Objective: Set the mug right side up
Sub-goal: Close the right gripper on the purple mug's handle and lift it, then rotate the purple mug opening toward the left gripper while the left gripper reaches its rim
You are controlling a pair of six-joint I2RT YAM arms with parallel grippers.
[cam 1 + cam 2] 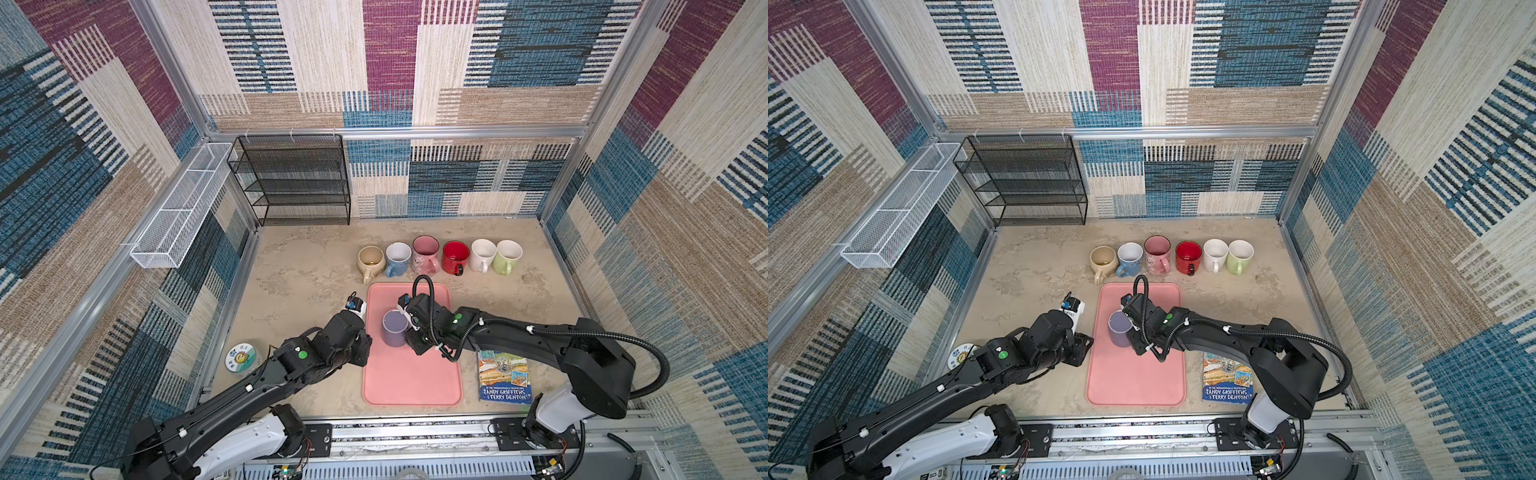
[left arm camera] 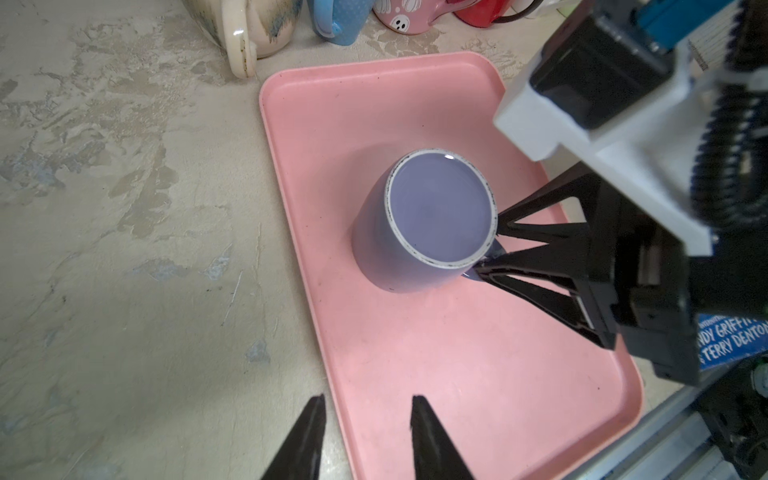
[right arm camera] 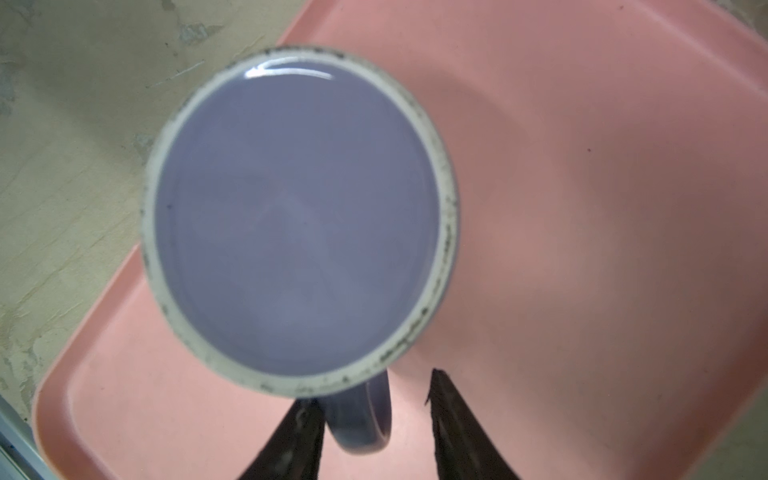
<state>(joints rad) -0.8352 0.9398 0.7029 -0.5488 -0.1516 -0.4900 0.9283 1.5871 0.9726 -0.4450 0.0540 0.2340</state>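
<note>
Beige tabletop point(image 1: 299, 270), patchwork walls point(image 1: 457, 62); right hand point(image 3: 374, 388) unclenched astride mug handle point(image 3: 361, 432), left hand point(image 2: 368, 398) released.

The lavender mug point(image 1: 394, 328) stands upside down on the pink tray point(image 1: 411, 382), white-rimmed base facing up.

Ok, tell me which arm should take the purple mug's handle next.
Right. The right gripper straddles the handle of the upturned purple mug on the pink tray; the left gripper hangs open at the tray's edge, apart from the mug.
</note>
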